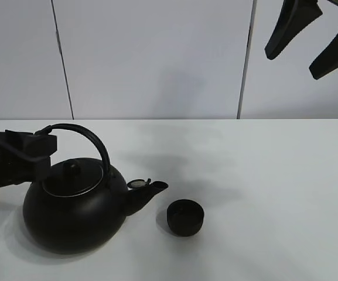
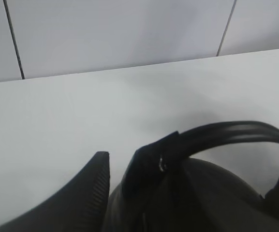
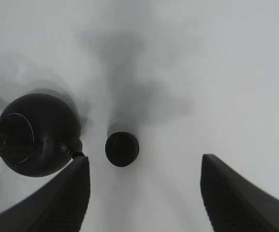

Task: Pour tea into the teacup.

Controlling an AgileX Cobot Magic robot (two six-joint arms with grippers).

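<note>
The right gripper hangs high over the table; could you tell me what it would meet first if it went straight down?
Probably bare table just beside the teacup, which sits left of the right gripper midline; depth is unclear.

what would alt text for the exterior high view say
A large black kettle sits upright on a white table, its spout toward a small black teacup standing apart beside it. The left gripper is at the kettle's arched handle; the right gripper hangs open high above.
</note>
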